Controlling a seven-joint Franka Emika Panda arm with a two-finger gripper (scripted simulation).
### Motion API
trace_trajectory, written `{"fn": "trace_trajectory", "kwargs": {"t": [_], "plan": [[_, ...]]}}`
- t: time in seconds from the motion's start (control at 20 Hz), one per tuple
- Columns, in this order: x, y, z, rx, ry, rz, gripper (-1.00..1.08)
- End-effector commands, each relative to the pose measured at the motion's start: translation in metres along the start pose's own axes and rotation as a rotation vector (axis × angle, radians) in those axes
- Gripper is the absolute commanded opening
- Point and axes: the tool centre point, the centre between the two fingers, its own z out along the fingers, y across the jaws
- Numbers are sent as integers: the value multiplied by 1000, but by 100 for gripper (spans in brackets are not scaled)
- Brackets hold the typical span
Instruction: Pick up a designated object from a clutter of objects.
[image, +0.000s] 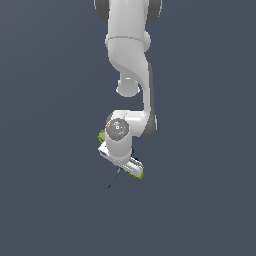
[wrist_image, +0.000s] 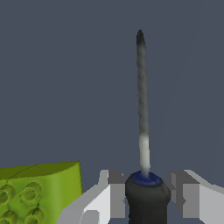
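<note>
In the exterior view the big white arm (image: 131, 75) covers most of the small things under it. Only a bit of green (image: 102, 134) and some dark blue bits peek out by the wrist, and a lime-green bit (image: 138, 174) shows at the low end of the claw. What the green bit by the wrist belongs to is too hidden to tell. A thin dark line sticks out below the claw; that is the shaft of the screwdriver (image: 114, 178).

The wrist view is much clearer. The screwdriver (wrist_image: 142, 109) has its black handle right between the two fingers of the claw (wrist_image: 147, 192). A finger (wrist_image: 114, 192) sits on each side of the handle, very close. Whether they really squeeze it is hard to say. The long shaft points straight away from the claw over the flat gray floor (wrist_image: 52, 78).

A lime-green block (wrist_image: 41, 190) with round bumps sits just beside the claw, cut off by the picture's edge.

No words or labels can be seen on anything.
</note>
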Motion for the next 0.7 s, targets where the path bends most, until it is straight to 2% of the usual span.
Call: {"fn": "trace_trajectory", "kwargs": {"t": [0.0,0.25,0.65], "plan": [[-3,2,6,-5,-8,0,-100],[-3,2,6,-5,-8,0,-100],[5,3,-16,0,1,0,-100]]}}
